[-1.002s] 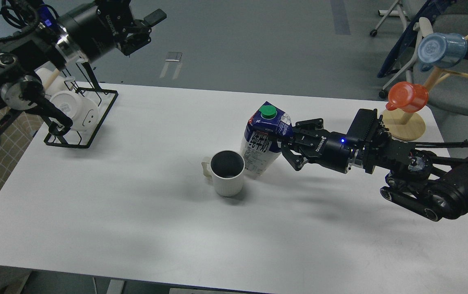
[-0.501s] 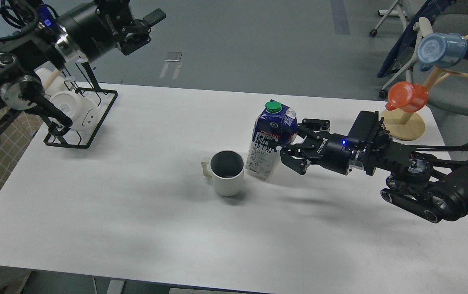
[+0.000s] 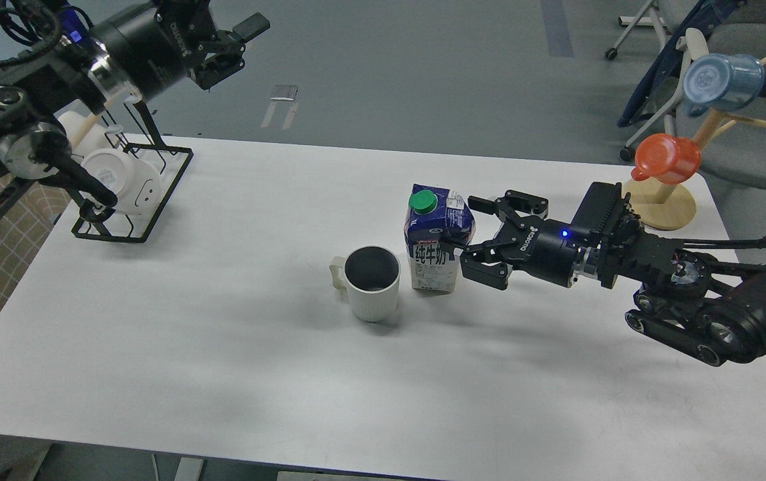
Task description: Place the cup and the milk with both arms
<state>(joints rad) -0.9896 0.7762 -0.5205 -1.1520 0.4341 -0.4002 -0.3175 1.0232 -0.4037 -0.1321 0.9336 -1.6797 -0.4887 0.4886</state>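
Your left gripper (image 3: 226, 47) hangs high over the black rack (image 3: 135, 200), fingers apart, holding nothing. Cup (image 3: 370, 282) stands mid-table (image 3: 222, 374) with the milk (image 3: 435, 240) upright just beside it, so both look placed. Your right gripper (image 3: 473, 230) sits spread open around the carton; backing it off is probably all that's left.

Milk (image 3: 437, 242) label: black characters "纯牛奶"; other print too small

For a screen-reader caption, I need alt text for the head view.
A milk carton stands upright beside a cup on a white table, with the right tool open around the carton. The left tool hangs above a mug rack.
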